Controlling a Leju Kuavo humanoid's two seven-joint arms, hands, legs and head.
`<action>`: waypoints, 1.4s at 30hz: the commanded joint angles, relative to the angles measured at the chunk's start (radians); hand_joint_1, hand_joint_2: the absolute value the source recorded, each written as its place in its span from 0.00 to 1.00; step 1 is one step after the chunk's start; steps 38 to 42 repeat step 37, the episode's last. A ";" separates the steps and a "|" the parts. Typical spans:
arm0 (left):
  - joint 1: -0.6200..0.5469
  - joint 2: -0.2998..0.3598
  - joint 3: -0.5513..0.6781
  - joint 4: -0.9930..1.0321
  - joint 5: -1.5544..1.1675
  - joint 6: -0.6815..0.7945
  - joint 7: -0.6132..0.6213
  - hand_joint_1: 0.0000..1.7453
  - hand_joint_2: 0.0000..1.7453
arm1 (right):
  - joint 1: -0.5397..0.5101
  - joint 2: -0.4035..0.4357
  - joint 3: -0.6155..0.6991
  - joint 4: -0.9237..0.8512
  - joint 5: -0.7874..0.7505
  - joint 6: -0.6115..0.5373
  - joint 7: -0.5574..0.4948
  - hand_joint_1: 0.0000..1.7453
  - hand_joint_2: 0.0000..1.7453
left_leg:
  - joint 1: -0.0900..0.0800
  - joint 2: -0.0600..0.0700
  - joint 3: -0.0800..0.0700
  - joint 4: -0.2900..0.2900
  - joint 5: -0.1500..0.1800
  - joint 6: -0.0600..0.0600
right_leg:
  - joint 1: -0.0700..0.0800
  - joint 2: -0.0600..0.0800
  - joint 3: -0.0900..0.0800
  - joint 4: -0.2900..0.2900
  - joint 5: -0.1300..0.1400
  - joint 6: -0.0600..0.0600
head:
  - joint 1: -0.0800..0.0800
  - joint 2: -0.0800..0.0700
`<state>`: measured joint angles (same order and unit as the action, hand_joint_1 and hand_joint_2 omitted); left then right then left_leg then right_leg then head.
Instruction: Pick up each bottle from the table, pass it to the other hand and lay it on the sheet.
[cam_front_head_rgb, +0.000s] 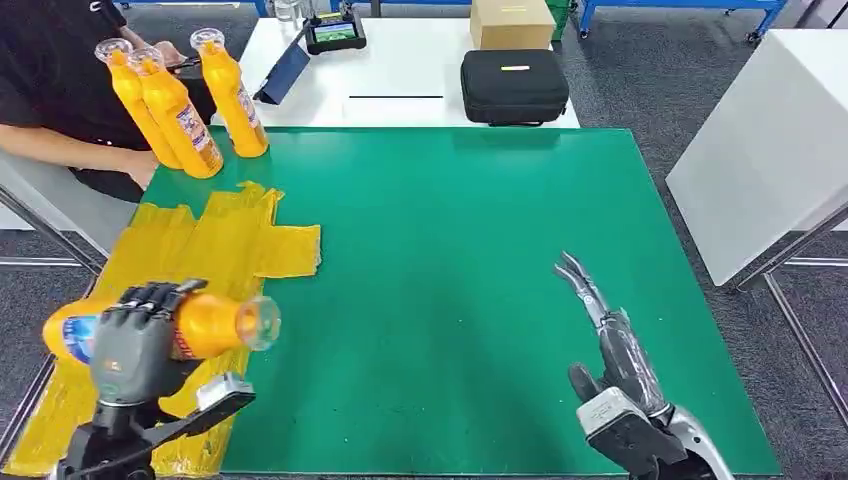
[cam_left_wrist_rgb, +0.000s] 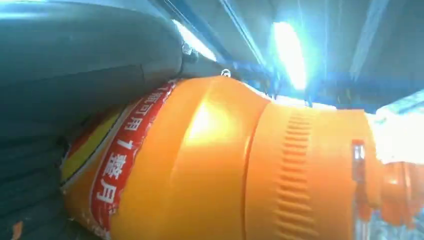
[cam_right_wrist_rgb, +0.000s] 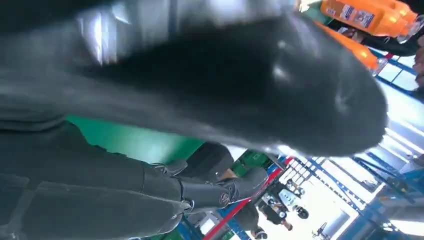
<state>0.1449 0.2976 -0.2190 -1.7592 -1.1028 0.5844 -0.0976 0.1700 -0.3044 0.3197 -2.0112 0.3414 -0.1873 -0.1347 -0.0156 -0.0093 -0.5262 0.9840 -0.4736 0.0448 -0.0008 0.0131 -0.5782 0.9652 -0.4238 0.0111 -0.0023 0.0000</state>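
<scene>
Four orange bottles are in view on or over the green table (cam_front_head_rgb: 450, 300). One bottle (cam_front_head_rgb: 215, 325) lies sideways in the left hand (cam_front_head_rgb: 135, 340), whose dark fingers wrap round its labelled middle; its clear cap points toward the middle of the table, and its base sticks out past the hand on the far side. It hangs over the near part of the yellow sheet (cam_front_head_rgb: 225, 240), which covers the table's left edge in crumpled folds. From the left wrist, the same bottle (cam_left_wrist_rgb: 225, 165) shows close up, with a red-edged label and a ribbed shoulder, pressed against the hand's grey cover.

Three standing bottles (cam_front_head_rgb: 195, 95) are grouped at the far left corner, close together and tilted in this view, just beyond the sheet. A person's arm (cam_front_head_rgb: 60, 145) reaches in beside them.

The right hand (cam_front_head_rgb: 605, 330) is raised over the near right part of the table, fingers stretched out straight and holding nothing. The right wrist view is blurred, so the fingers' spread is hard to judge there.

Behind the green top, on a white table (cam_front_head_rgb: 400, 70), sit a black case (cam_front_head_rgb: 514, 85), a cardboard box (cam_front_head_rgb: 511, 22) and a small screen (cam_front_head_rgb: 335, 32).
</scene>
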 joint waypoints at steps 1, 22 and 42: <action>-0.091 0.039 -0.152 0.255 -0.008 -0.086 0.091 1.00 1.00 | 0.003 0.000 0.001 -0.006 -0.005 0.012 -0.008 0.00 0.00 | 0.000 -0.001 0.003 -0.002 0.000 -0.003 | 0.000 -0.003 0.004 -0.001 -0.001 0.001 | 0.000 0.000; -0.101 -0.084 -0.058 0.159 -0.112 -0.137 0.172 0.00 0.00 | 0.001 -0.014 0.024 0.023 -0.012 0.010 0.026 0.00 0.00 | 0.000 0.000 0.000 0.000 -0.001 -0.002 | 0.000 -0.001 0.001 -0.001 0.000 0.001 | 0.000 0.000; -0.129 -0.128 -0.064 -0.063 0.216 -0.150 0.111 0.00 0.00 | -0.035 0.002 0.036 0.034 -0.018 0.014 0.033 0.00 0.00 | 0.001 0.001 0.001 0.000 -0.001 -0.003 | 0.001 -0.001 0.002 -0.001 -0.001 0.000 | 0.000 0.000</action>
